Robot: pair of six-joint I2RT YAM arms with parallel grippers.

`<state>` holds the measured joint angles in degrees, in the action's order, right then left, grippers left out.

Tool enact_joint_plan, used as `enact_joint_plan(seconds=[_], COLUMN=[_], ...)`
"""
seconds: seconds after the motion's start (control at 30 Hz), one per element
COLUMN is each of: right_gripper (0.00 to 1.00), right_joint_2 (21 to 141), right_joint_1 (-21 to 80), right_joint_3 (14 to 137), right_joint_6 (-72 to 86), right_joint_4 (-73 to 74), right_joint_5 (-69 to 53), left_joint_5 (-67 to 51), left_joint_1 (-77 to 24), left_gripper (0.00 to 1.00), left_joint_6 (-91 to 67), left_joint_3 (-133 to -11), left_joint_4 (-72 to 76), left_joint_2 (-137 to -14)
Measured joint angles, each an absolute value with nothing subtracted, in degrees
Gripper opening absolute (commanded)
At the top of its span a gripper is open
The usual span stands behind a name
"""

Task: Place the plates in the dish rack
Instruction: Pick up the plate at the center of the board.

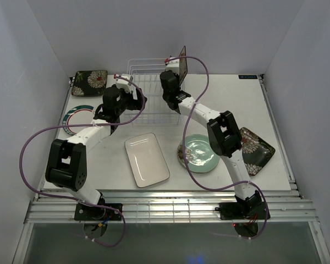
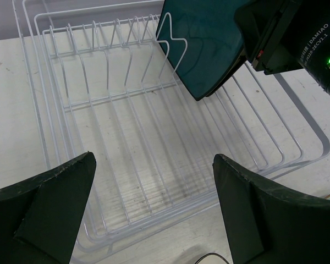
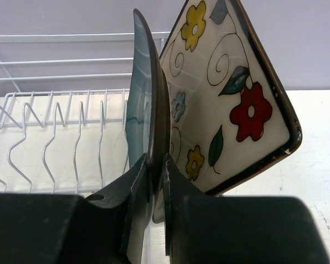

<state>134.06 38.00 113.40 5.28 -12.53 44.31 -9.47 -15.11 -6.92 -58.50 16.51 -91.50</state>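
The white wire dish rack (image 1: 144,93) (image 2: 154,137) stands at the back middle with no plate in its slots. My right gripper (image 1: 176,69) (image 3: 157,159) is shut on the edge of the teal square plate (image 3: 146,110) (image 2: 203,49) and holds it upright over the rack's right end. A cream square floral plate (image 3: 231,93) stands tilted just behind it; what supports it is hidden. My left gripper (image 1: 133,93) (image 2: 154,159) is open and empty over the rack's near-left edge.
On the table lie a dark floral plate (image 1: 89,82) at the back left, a green-rimmed round plate (image 1: 76,116), a white rectangular plate (image 1: 147,159), a mint-green round plate (image 1: 202,151) and a second dark floral plate (image 1: 257,149) at the right.
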Motion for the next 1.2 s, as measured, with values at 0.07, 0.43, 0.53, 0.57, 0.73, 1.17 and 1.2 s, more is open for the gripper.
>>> enact_joint_plan(seconds=[0.07, 0.43, 0.53, 0.57, 0.73, 1.17, 1.2], right_gripper=[0.08, 0.08, 0.08, 0.08, 0.08, 0.08, 0.08], right_joint_2=[134.04, 134.08, 134.08, 134.04, 133.14, 132.07, 132.25], right_joint_1=[38.02, 38.15, 38.28, 38.35, 38.81, 39.66, 39.68], right_joint_3=[113.40, 113.34, 111.68, 110.87, 106.28, 100.20, 100.40], right_joint_6=[4.89, 3.99, 3.53, 3.27, 2.11, -1.83, -2.00], right_joint_4=[-12.64, -13.34, -16.25, -17.69, -24.43, -34.28, -34.48], right_joint_5=[44.47, 44.86, 45.39, 45.76, 47.09, 47.99, 48.05], left_joint_5=[-9.47, -9.47, -9.47, -9.47, -9.50, -9.54, -9.54], left_joint_1=[-15.11, -15.11, -15.11, -15.11, -15.11, -15.11, -15.11], left_gripper=[0.98, 0.98, 0.98, 0.98, 0.98, 0.98, 0.98], left_joint_6=[-6.92, -6.94, -6.92, -6.92, -6.92, -6.94, -6.92], left_joint_3=[-58.50, -58.50, -58.50, -58.50, -58.50, -58.50, -58.50], left_joint_4=[16.51, 16.51, 16.53, 16.51, 16.51, 16.53, 16.51], left_joint_2=[-91.50, -91.50, -91.50, -91.50, -91.50, -91.50, -91.50])
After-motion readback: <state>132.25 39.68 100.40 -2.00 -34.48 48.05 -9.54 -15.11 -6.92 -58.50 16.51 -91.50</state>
